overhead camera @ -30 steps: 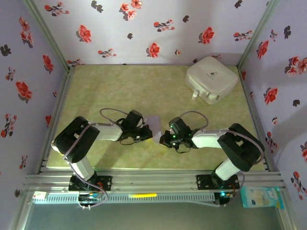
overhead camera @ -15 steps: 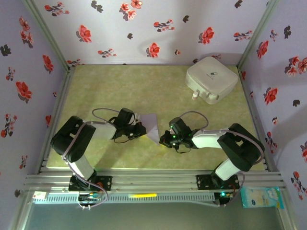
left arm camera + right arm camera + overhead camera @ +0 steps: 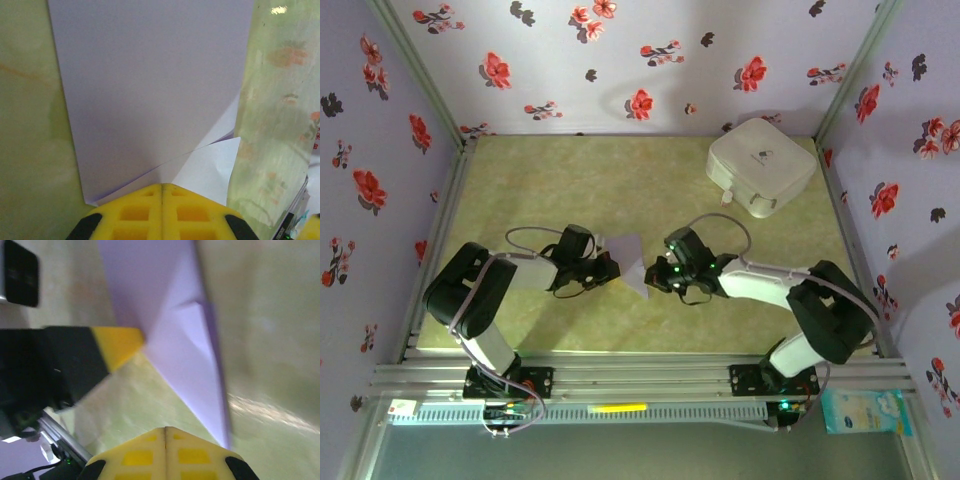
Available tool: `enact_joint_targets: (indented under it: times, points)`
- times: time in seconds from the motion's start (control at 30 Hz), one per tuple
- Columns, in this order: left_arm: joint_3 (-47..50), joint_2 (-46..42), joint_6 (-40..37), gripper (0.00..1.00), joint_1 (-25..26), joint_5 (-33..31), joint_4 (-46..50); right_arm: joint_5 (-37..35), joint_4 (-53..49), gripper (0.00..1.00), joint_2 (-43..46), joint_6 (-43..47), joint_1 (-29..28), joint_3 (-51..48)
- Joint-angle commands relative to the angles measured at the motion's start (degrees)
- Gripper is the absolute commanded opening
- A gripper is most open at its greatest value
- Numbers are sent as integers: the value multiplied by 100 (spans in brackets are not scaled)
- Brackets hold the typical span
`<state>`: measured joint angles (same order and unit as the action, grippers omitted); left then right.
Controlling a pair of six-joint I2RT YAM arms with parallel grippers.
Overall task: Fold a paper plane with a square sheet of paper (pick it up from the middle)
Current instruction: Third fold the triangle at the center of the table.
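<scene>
The square sheet of paper [image 3: 628, 262] is pale lavender and lies flat mid-table, partly folded, its narrow point toward the near side. The left wrist view shows it as a broad panel [image 3: 150, 90] with a diagonal fold and a lighter flap at the lower right. My left gripper [image 3: 610, 266] is shut, its yellow tips [image 3: 162, 186] at the sheet's left edge. My right gripper [image 3: 655, 278] is shut too, tips [image 3: 165, 429] just short of the paper's point [image 3: 175, 340]. The left arm's yellow finger [image 3: 117, 342] touches the sheet's left edge.
A white rounded box [image 3: 761, 166] sits at the back right of the green mat. Flowered walls close in the left, back and right sides. An aluminium rail [image 3: 640, 375] runs along the near edge by the arm bases.
My left gripper has shifted slightly to the left, its tips still on the paper. My right gripper has shifted up and left, off the paper's point.
</scene>
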<state>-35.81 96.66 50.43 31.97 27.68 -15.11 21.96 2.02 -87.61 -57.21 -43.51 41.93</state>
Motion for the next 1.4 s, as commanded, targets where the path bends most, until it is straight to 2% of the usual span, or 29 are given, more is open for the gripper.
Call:
enact_joint_targets:
  times: [0.0, 0.17, 0.33, 0.97, 1.37]
  points:
    - [176, 160, -1, 3, -6, -229, 267, 46, -215, 0, -559, 213, -64, 369]
    - [146, 163, -8, 3, -2, -234, 298, 180, 307, 0, -1211, -22, -83, 569]
    - [114, 103, -3, 3, -56, -251, 316, -177, -327, 0, -1406, 234, -114, 495]
    - [326, -113, -362, 4, -854, -266, 498, -133, -498, 0, -1414, 549, -122, 15]
    - [348, -985, 57, 7, -785, -114, 774, -23, -1058, 0, -810, 954, -123, -254]
